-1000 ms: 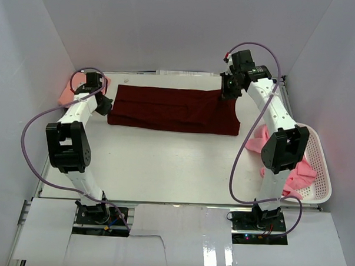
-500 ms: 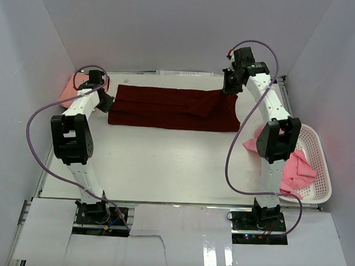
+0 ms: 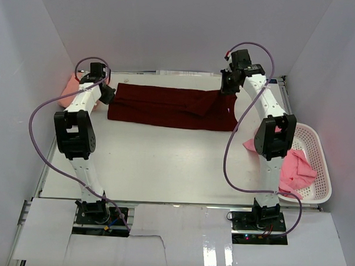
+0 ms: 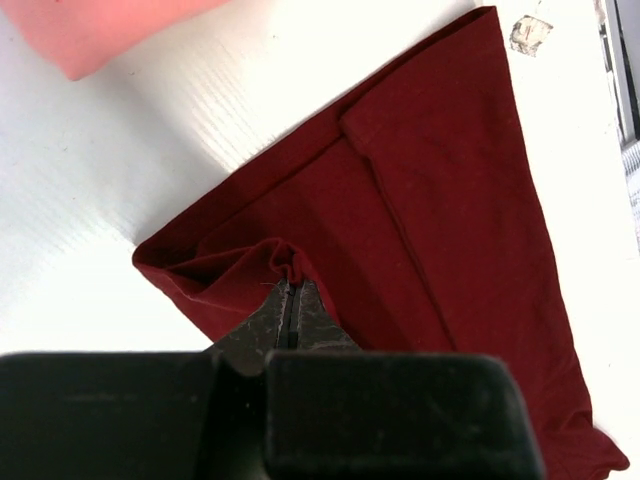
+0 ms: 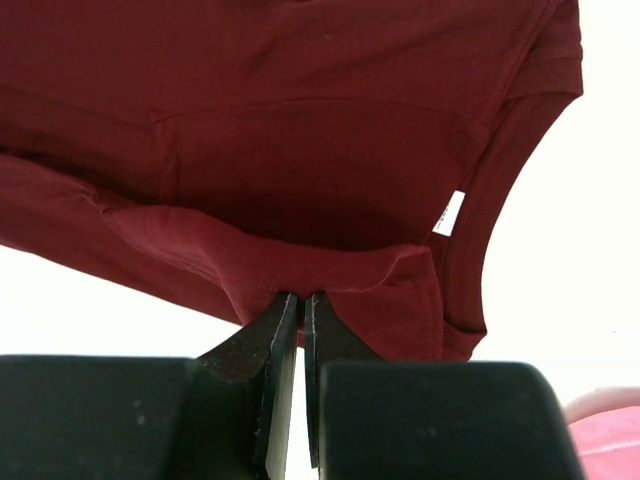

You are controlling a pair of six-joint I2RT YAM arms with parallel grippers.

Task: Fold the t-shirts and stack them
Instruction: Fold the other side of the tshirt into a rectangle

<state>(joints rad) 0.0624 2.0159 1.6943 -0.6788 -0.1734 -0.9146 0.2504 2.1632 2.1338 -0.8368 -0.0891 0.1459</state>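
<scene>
Maroon t-shirt [image 3: 167, 109], ends pinched by left gripper [image 4: 290, 291] and right gripper [image 5: 302, 298].

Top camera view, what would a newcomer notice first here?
A dark maroon t-shirt lies as a long band across the far side of the table, the left end effector shut on its left end and the right end effector on its right end. Pink t-shirts spill from a white mesh basket at the right edge.

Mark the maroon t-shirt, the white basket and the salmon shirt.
maroon t-shirt [image 3: 161, 107]: top view, middle of the cloth.
white basket [image 3: 321, 166]: top view, right mesh wall.
salmon shirt [image 4: 90, 30]: left wrist view, visible corner.
</scene>
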